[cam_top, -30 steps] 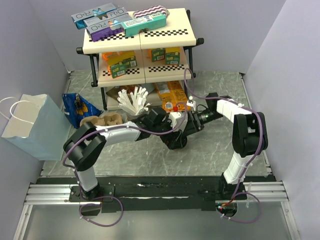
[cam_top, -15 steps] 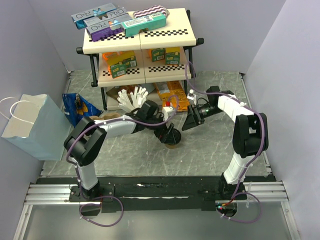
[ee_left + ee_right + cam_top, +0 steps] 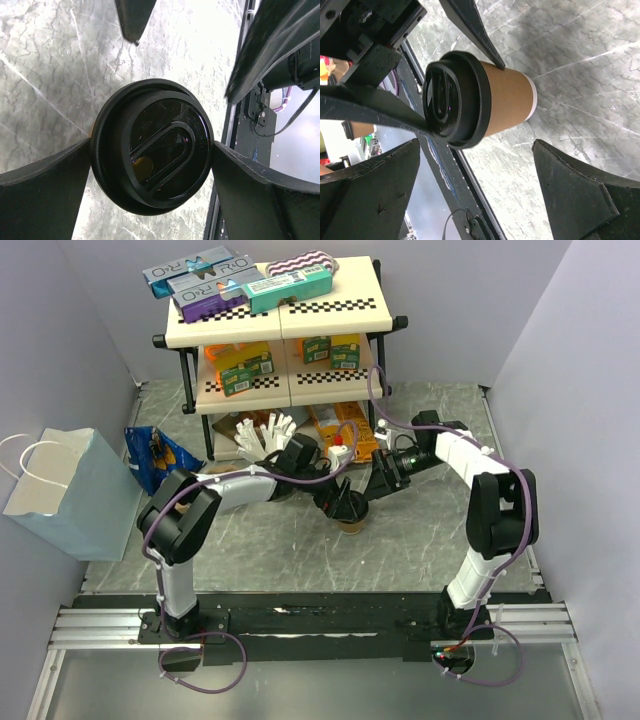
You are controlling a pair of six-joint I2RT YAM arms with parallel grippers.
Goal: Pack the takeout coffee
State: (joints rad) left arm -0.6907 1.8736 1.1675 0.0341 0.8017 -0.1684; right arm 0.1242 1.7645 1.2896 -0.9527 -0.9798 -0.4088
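The takeout coffee (image 3: 505,97) stands upright on the grey marbled bench (image 3: 430,540), about midway out from the arm bases, with its black lid (image 3: 452,97) on. The left pincer (image 3: 152,146) hangs over it, spread wide, a finger (image 3: 45,185) meeting the lid's rim on each side; whether it squeezes or merely touches, I cannot tell. The right pincer (image 3: 476,144) sits just to the cup's right, gaping, its fingers (image 3: 570,195) on either side of the cup and apart from it, holding nothing. Behind, white sticks (image 3: 262,438) fan out at the foot of the shelf rack (image 3: 280,315); a pale blue bag (image 3: 70,490) stands far left.
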